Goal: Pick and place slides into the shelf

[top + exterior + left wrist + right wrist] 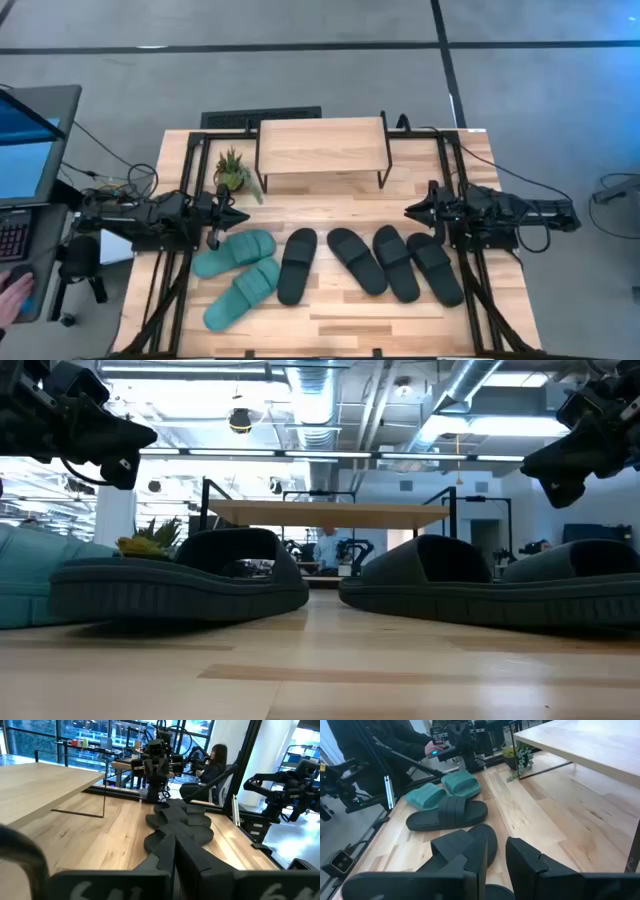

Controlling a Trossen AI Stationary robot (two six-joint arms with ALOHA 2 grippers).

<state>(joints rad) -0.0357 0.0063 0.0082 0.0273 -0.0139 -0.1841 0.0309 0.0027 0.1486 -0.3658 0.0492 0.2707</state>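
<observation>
Six slides lie soles down in a row on the wooden table: two teal (233,253) (242,293) on the left and several black, (297,264) (356,260) (396,262) (435,268), to their right. The shelf (322,150), a light board on thin black legs, stands at the far edge with nothing on it. My left gripper (240,215) hovers shut above the table, just beyond the teal slides, pointing right. My right gripper (412,211) hovers beyond the rightmost black slides, pointing left. A narrow gap shows between its fingers (497,847), with nothing in it.
A small potted plant (232,172) stands left of the shelf, close to my left gripper. Black frame rails (178,280) run along both sides of the table. A monitor and keyboard (20,170) sit off the table's left. Bare wood (330,205) lies between shelf and slides.
</observation>
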